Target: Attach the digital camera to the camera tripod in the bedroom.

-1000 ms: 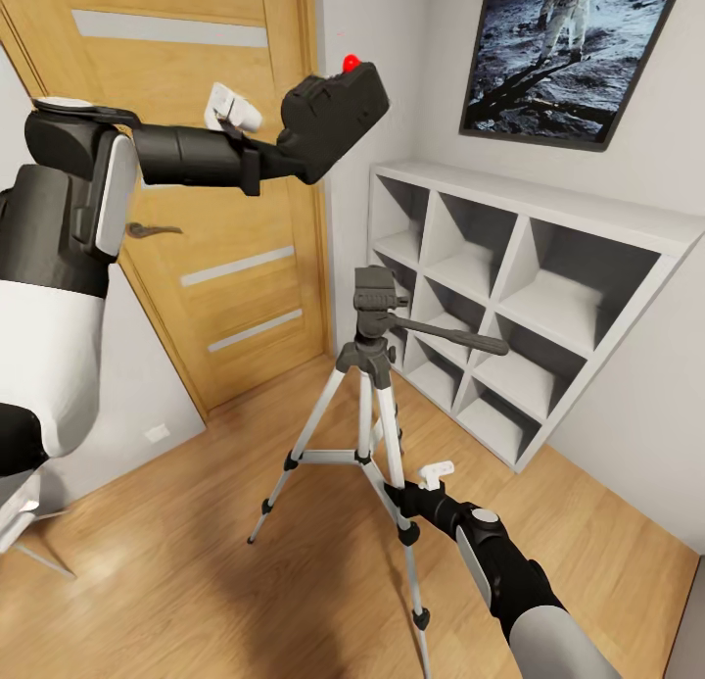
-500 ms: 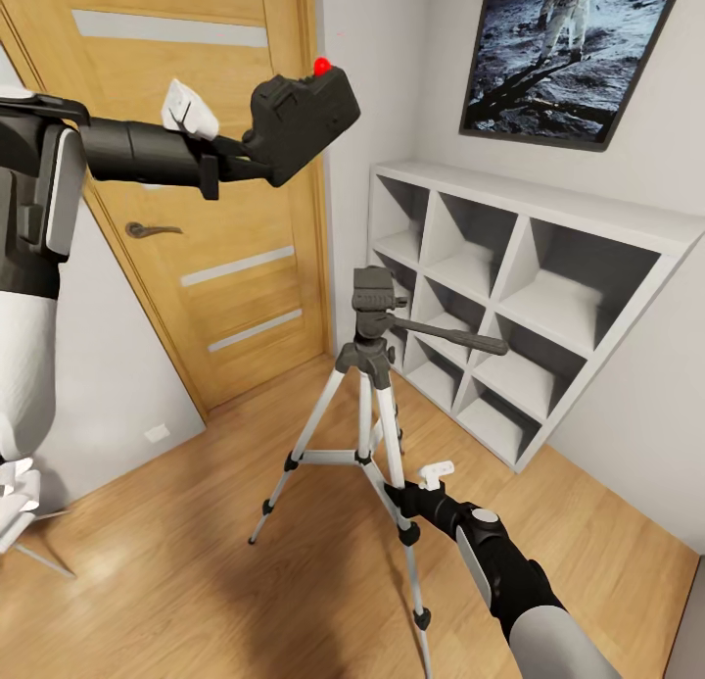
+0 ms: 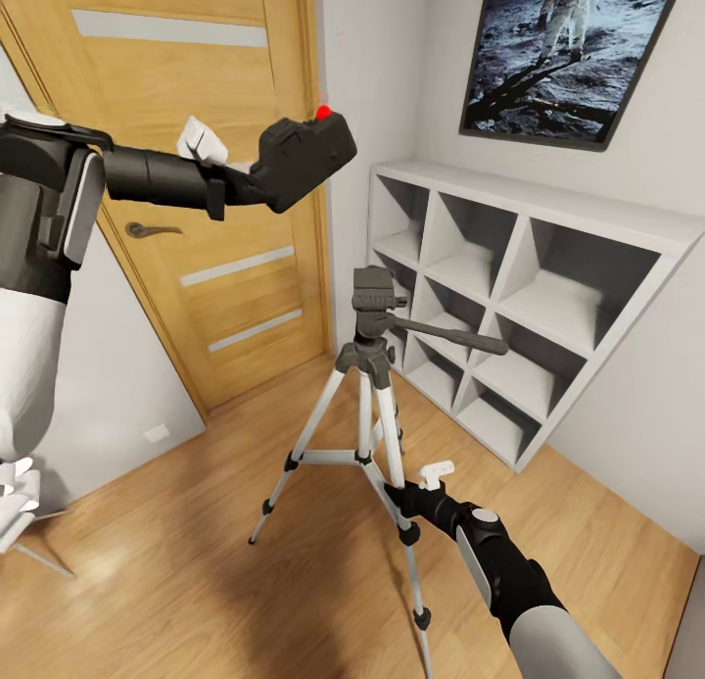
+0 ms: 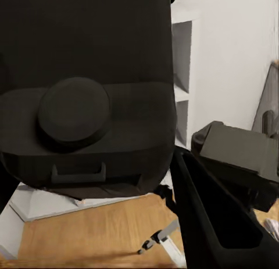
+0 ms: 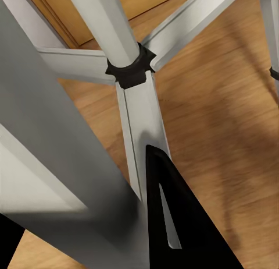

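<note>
My left gripper is shut on the digital camera, a chunky black body with a red dot at its top corner, held in the air in front of the door. It hangs above and left of the camera tripod. The tripod stands on the wood floor, its dark head bare and its pan handle pointing right. In the left wrist view the digital camera looms close, with the tripod head beyond it. My right gripper is shut on the tripod's front silver leg.
A wooden door with a lever handle stands behind the left arm. White cube shelves line the right wall under an astronaut moon poster. Open plank floor lies left of the tripod.
The left arm has carried the digital camera left and lower, from beside the door frame's edge down toward the tripod. The tripod and the right arm have not moved.
</note>
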{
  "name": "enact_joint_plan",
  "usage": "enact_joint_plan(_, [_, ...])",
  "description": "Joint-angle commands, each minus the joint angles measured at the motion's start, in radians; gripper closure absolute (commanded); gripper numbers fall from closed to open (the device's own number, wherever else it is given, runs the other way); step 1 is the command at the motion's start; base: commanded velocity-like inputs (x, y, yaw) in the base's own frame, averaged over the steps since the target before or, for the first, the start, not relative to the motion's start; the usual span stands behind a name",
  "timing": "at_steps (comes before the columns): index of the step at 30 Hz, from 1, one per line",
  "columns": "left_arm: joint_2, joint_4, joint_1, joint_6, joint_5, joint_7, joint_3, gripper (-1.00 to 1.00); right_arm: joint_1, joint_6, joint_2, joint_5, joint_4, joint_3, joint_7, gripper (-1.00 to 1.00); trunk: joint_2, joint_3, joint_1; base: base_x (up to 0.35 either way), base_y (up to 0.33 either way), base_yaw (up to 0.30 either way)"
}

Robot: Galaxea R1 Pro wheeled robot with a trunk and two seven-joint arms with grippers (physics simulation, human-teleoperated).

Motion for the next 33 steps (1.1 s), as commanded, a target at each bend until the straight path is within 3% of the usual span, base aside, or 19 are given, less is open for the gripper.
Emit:
enact_joint_plan(1, [0.002,0.021,-0.002,0.005,0.009,-0.014,-0.003,1.0,0.0,0.005,0.001,0.013,-0.002,-0.006,0.007,1.0,-0.002,-0.002,0.001,0.0,0.0,0.0])
enact_joint_plan(4, [0.003,0.133,-0.002,-0.056,0.003,-0.132,-0.004,1.0,0.0,0.005,0.001,0.013,-0.002,-0.006,0.006,1.0,-0.002,-0.002,0.001,0.0,0.0,0.0])
enact_joint_plan(6, [0.005,0.163,-0.002,-0.09,0.002,-0.166,-0.004,1.0,0.0,0.005,0.001,0.013,-0.002,-0.006,0.006,1.0,-0.002,-0.002,0.001,0.0,0.0,0.0])
enact_joint_plan(15, [0.013,0.177,-0.002,-0.126,-0.002,-0.292,-0.004,1.0,0.0,0.005,0.002,0.013,-0.003,-0.005,-0.008,1.0,-0.002,-0.002,0.001,0.0,0.0,0.0])
enact_joint_plan(24, [0.022,0.127,-0.002,-0.128,0.008,-0.323,-0.003,1.0,0.0,0.005,0.003,0.013,-0.003,-0.004,-0.011,1.0,-0.002,-0.002,0.001,0.0,0.0,0.0])
enact_joint_plan(33, [-0.002,0.104,-0.002,-0.127,0.012,-0.325,-0.006,1.0,0.0,0.005,0.003,0.013,-0.005,-0.004,-0.011,1.0,-0.002,-0.002,0.001,0.0,0.0,0.0])
